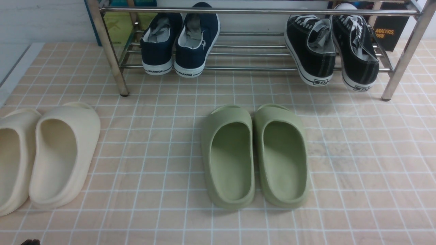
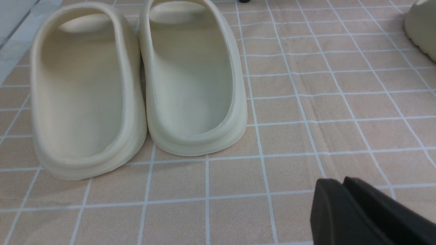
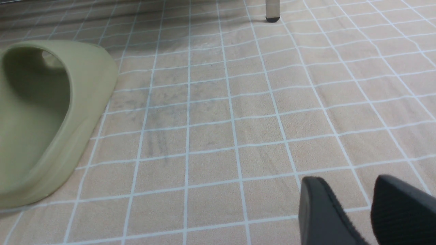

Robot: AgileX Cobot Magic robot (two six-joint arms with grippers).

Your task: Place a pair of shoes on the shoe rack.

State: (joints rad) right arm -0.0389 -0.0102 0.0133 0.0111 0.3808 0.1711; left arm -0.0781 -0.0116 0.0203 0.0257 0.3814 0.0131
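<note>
Two navy slip-on shoes rest side by side on the left part of the chrome shoe rack, heels toward me: the left one and the right one, both with white soles and WARRIOR lettering. My left gripper is shut and empty, low over the tiled floor beside the cream slides. My right gripper is open and empty over bare tiles, right of the green slide. Only the tip of my left gripper shows in the front view.
Black lace-up sneakers sit on the rack's right part. Green slides lie mid-floor, one also in the right wrist view. Cream slides lie at left, also in the left wrist view. A rack foot stands ahead of the right gripper.
</note>
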